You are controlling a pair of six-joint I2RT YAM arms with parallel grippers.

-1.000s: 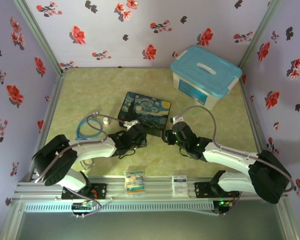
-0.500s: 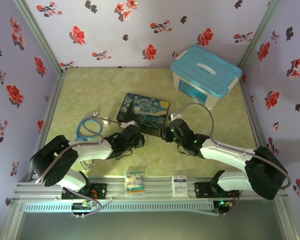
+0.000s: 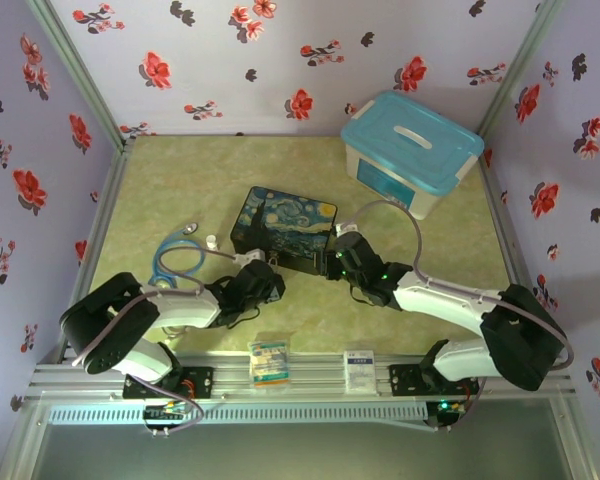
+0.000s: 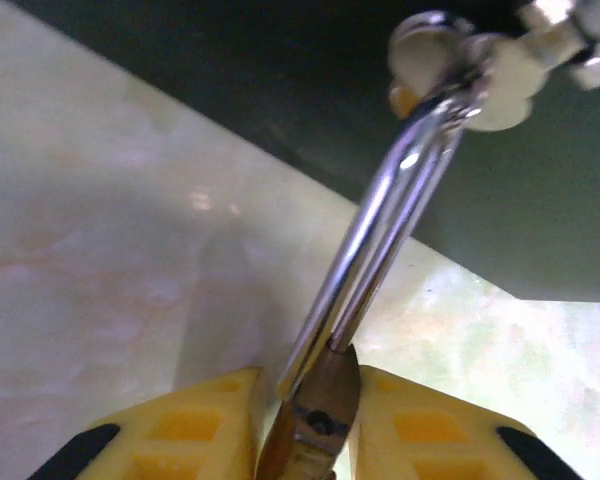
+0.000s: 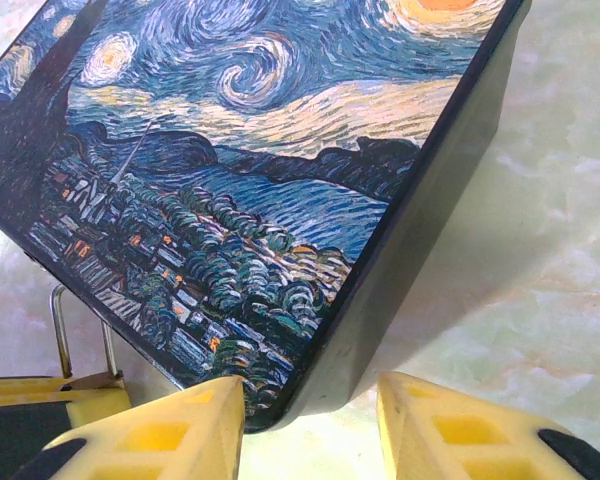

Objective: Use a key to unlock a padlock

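Note:
The brass padlock [image 4: 315, 420] sits between the yellow fingers of my left gripper [image 4: 305, 440], which is shut on its body. Its silver shackle [image 4: 380, 230] runs up to the clasp [image 4: 460, 70] on the side of the dark Starry Night tin [image 3: 285, 225]. In the top view my left gripper [image 3: 263, 272] is at the tin's near left corner. My right gripper [image 3: 340, 255] is at the tin's right corner. It stands open [image 5: 310, 410], with that corner of the tin [image 5: 260, 150] just beyond its fingertips. The shackle [image 5: 58, 325] shows at lower left there. The key is hidden.
A clear bin with a blue lid [image 3: 410, 150] stands at the back right. A coiled blue cable [image 3: 175, 262] and a small white cylinder [image 3: 211, 241] lie left of the tin. Two small packets [image 3: 268, 360] [image 3: 358, 365] rest on the front rail.
My right gripper has moved up and left to the tin's corner. My left gripper has drawn slightly left and toward the near edge. The tin has shifted a little to the left.

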